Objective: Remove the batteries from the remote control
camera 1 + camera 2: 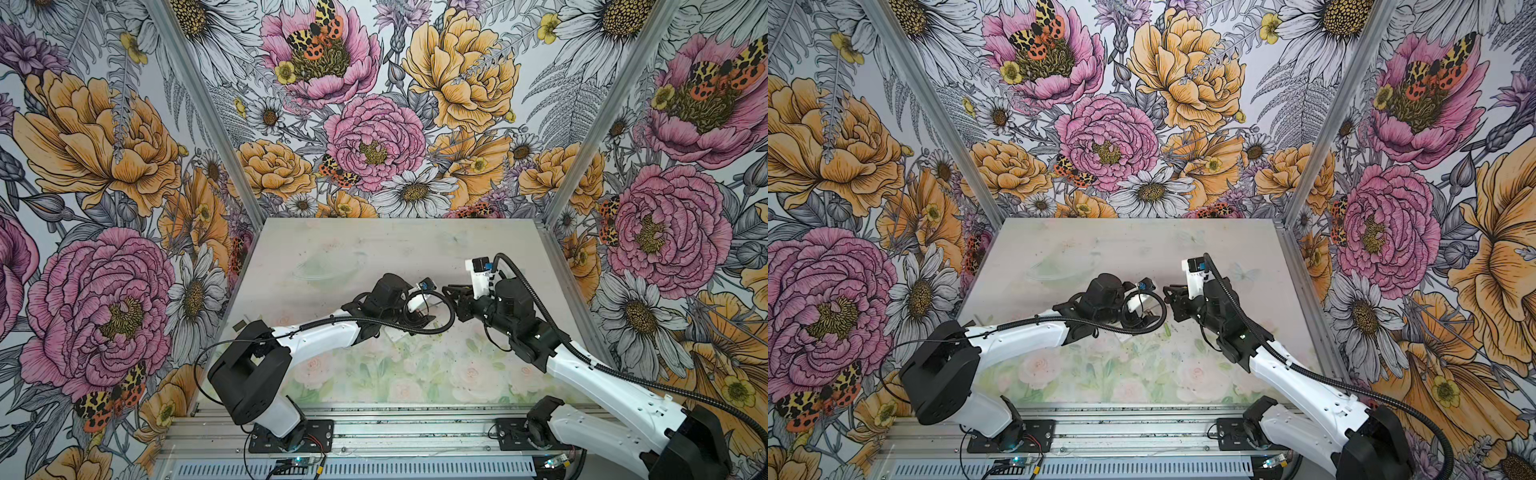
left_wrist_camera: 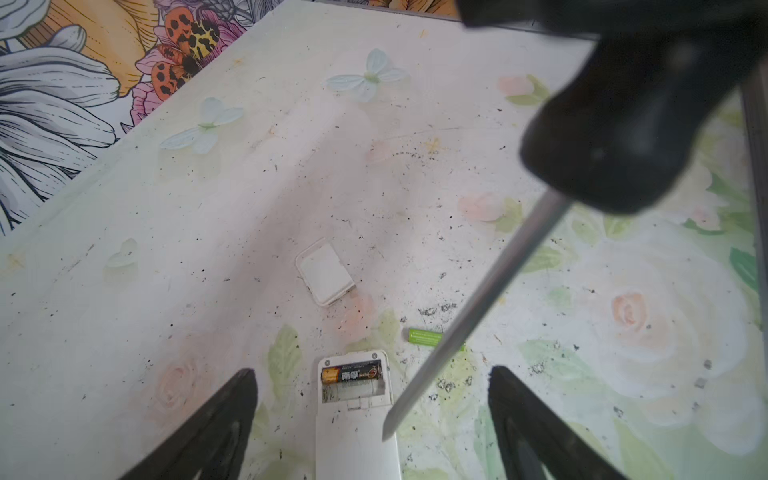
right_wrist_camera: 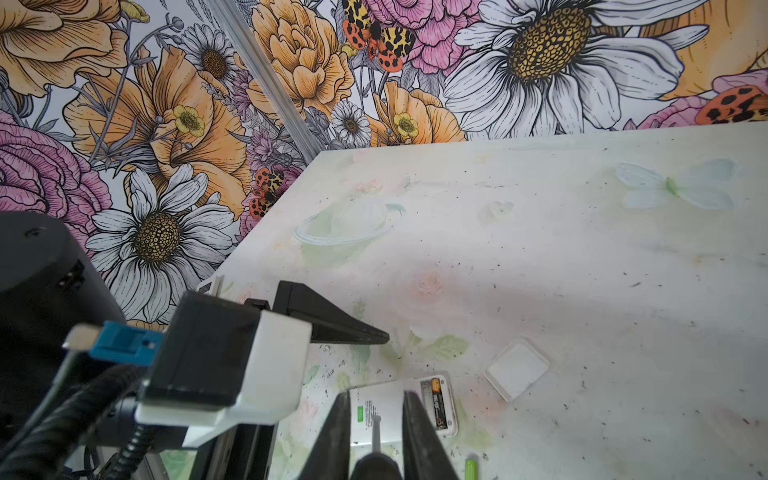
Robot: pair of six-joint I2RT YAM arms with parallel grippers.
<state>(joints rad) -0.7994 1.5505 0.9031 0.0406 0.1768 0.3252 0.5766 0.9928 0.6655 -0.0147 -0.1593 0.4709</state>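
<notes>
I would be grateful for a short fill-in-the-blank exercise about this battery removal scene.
1. The open remote holds ___ black battery.
2. The loose battery beside it is ___.
3. The right gripper is shut on the ___.
4. The left gripper is ___.
Missing words: one; green; screwdriver; open.

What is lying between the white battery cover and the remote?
Nothing: only bare, speckled table separates the battery cover from the remote, clearest in the left wrist view.
</notes>
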